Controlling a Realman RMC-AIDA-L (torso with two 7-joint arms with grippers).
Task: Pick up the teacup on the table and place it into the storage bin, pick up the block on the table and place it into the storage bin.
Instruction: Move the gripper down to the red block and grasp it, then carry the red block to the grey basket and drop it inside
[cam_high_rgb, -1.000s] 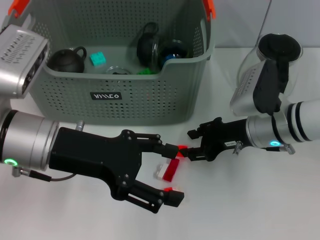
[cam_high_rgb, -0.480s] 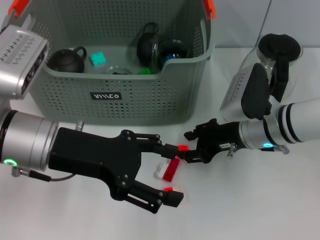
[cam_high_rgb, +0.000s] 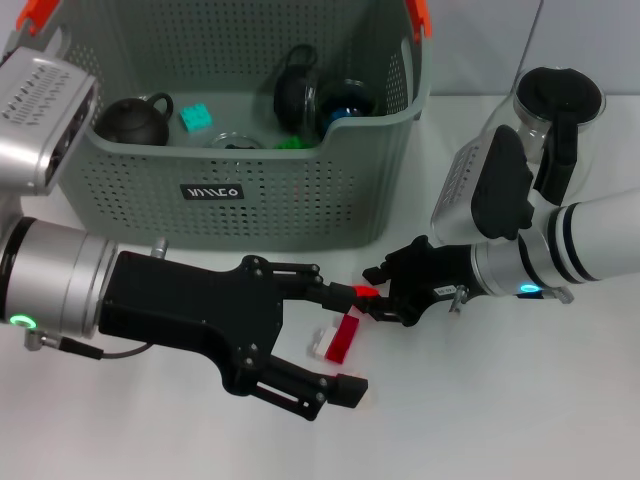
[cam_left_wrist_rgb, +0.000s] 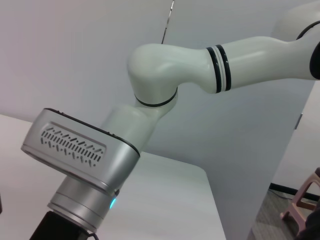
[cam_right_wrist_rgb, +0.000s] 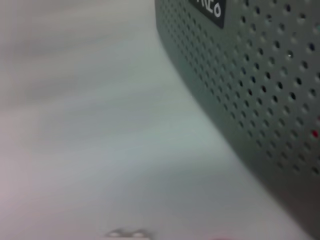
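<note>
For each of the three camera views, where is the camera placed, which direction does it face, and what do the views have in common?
Head view: high, facing down at the storage bin, red block, left gripper and right gripper.
Left wrist view: faces away from the work, showing the right arm against a wall.
Right wrist view: low over the table, facing the bin; no own fingers visible.
Shared: head and right wrist views show the bin's label.

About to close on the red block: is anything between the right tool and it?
Nothing lies between the right tool and the small red rectangular block on the white table, but the left tool hovers high above the table, its upper finger only overlapping the right tool in the head view.
</note>
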